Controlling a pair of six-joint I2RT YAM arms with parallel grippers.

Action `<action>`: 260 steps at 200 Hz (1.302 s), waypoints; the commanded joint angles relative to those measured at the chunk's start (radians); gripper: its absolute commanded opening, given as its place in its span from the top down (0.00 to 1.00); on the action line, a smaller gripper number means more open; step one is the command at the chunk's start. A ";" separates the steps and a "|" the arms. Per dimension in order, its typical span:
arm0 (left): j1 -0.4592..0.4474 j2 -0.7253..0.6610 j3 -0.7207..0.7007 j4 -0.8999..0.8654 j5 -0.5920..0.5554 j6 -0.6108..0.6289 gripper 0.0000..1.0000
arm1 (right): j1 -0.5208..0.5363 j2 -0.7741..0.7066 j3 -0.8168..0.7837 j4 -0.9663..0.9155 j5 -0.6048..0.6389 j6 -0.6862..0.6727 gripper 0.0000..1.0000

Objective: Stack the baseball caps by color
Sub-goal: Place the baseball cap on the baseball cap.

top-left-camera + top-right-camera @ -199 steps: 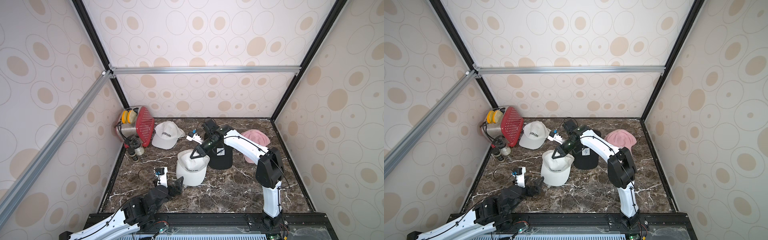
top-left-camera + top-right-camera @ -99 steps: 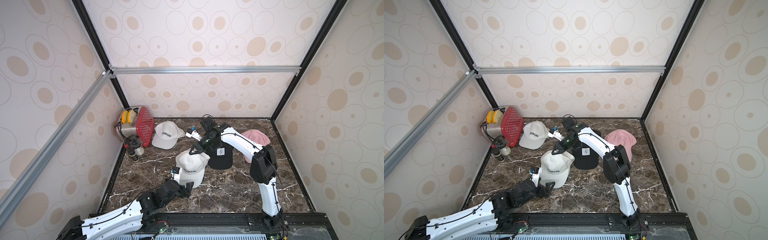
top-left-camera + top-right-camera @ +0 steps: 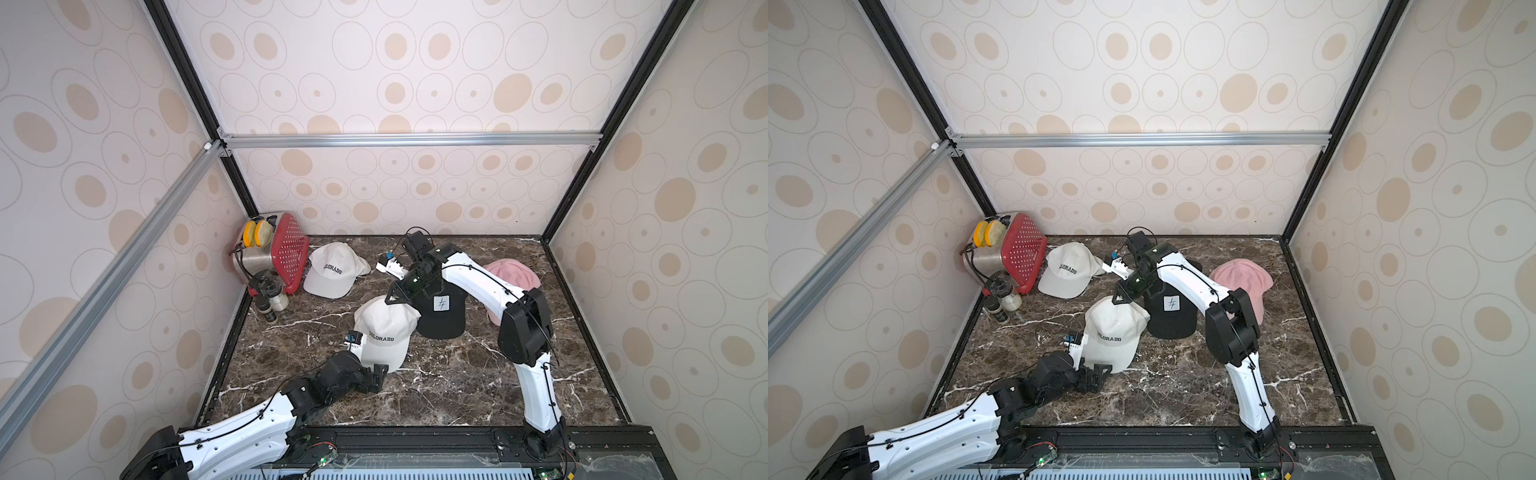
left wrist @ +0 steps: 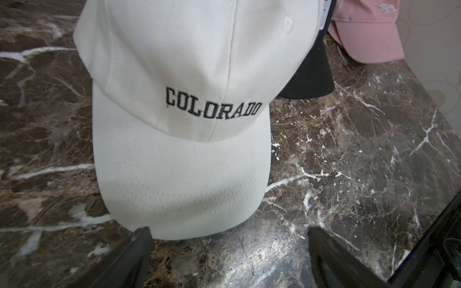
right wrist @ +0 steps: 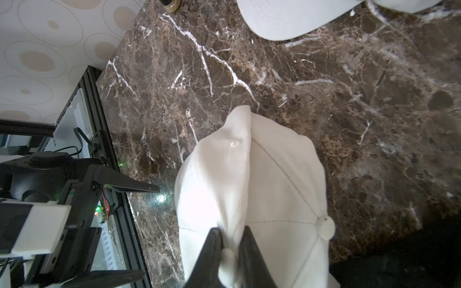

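Mid-frame, the right gripper (image 3: 394, 300) pinches a thin crown fold of the white cap (image 3: 386, 328); it may slip. The left gripper (image 4: 228, 234), wide open, could shove the brim.

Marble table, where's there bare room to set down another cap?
Widest bare patch: the table's front, between the near white cap, the black cap and the front edge. A smaller one lies between the bottles and the near white cap. Crowded: the back left, with toaster, bottles and far white cap.
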 commanded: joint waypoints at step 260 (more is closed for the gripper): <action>0.514 0.438 0.511 -0.093 0.171 0.090 0.01 | 0.007 -0.500 -0.710 0.620 -0.095 0.029 0.00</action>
